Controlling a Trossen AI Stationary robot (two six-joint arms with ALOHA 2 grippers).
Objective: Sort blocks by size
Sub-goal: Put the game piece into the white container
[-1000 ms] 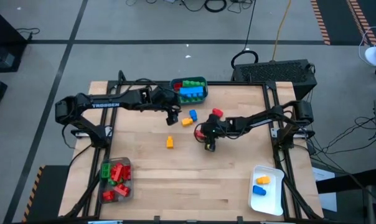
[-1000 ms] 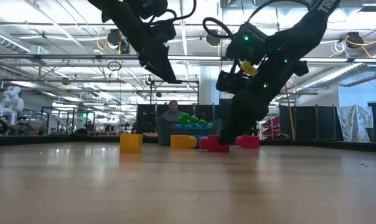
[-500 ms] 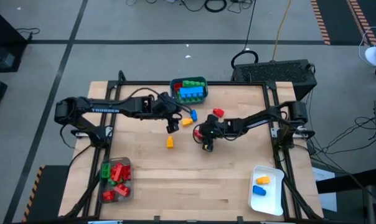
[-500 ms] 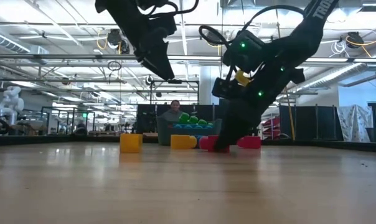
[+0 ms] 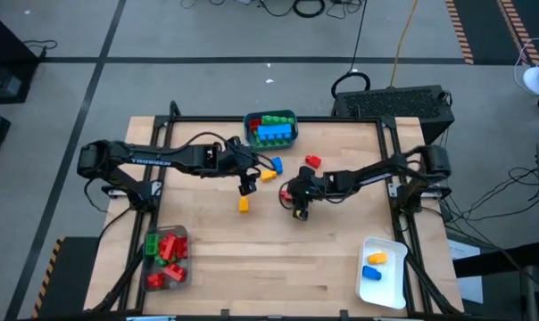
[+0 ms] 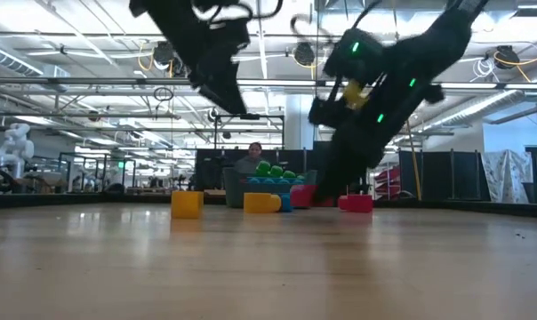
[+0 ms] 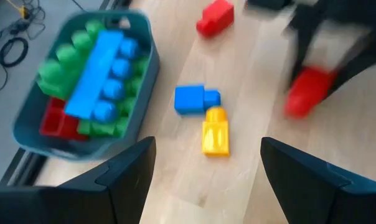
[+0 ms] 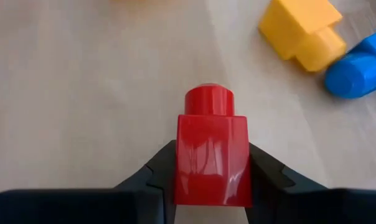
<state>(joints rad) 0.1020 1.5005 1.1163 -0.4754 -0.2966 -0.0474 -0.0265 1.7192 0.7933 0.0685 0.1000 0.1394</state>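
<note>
While the right gripper (image 8: pixel 211 186) clamped a small red block (image 8: pixel 211 158) near table centre, with yellow (image 8: pixel 303 31) and blue (image 8: pixel 356 71) blocks toward its eleven o'clock, a clean straight lift looked wisest. The left gripper (image 7: pixel 203 180) hung open above them. Only the high view showed the red-filled tray (image 5: pixel 182 267) at seven o'clock.

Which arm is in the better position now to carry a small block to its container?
The right arm, probably. The right gripper is already closed on the small red single-stud plastic block, so it only needs to lift and travel. The left gripper hangs open and empty above the table.
</note>
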